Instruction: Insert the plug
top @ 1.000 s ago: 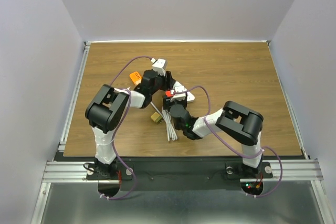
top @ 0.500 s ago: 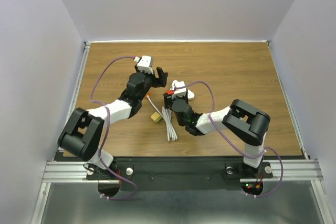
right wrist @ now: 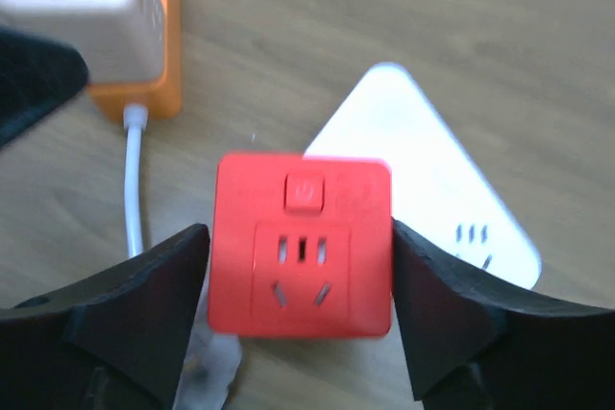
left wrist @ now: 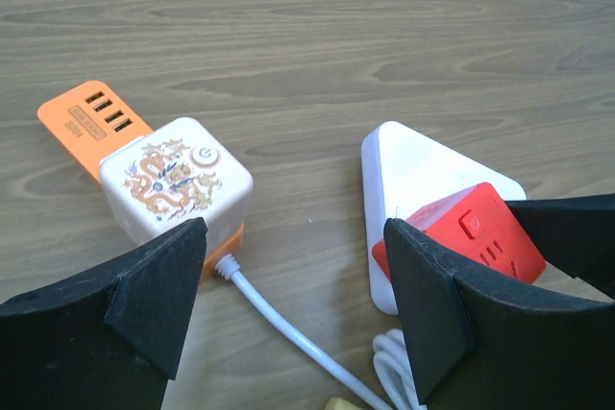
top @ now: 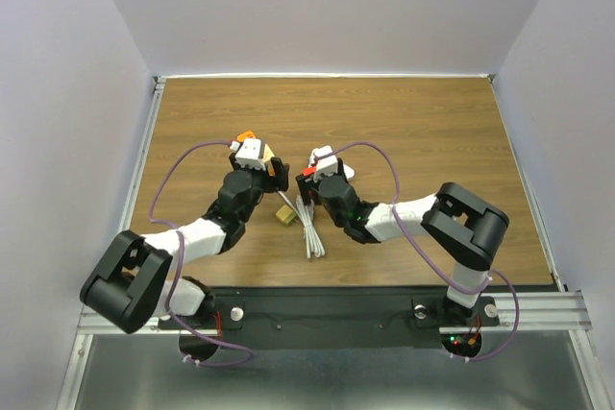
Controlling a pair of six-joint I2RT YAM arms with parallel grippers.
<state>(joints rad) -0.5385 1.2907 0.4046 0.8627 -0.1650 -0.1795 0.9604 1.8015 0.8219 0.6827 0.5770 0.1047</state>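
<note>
Station entry, plug insertion, laid out on a wood-grain surface point(left wrist: 384, 26). Landmark: a white triangular plastic socket block point(left wrist: 413, 175), mid-surface. Task piece: a red cube-shaped plastic plug adapter point(right wrist: 303, 247) standing on the block's near corner, socket face and button upward. It looks seated, though its prongs are hidden and full insertion cannot be confirmed. Grasping parts: the right end effector point(right wrist: 300, 237) hangs directly over the block, its black fingers flanking the red cube and just beside its walls. Whether they clamp it or have let go cannot be told (the gaps are too fine to read). The left end effector point(left wrist: 294, 237) is released, fingers spread wide with nothing between them, hovering just left of the block. Change noted: within the last second the left arm has drawn back from the block's far-left side to a nearer position, while the right has stayed at the cube. Reading: that withdrawal suggests the insertion is done or nearly so, with the right's retreat probably remaining. Also present: a white cube charger with dragon print on an orange flat base point(left wrist: 176, 182), left of the block and apart from it. A white cable point(left wrist: 279, 322) runs from that charger toward the block's near side. A small tan block point(top: 285, 215) lies near-left of the block.
</note>
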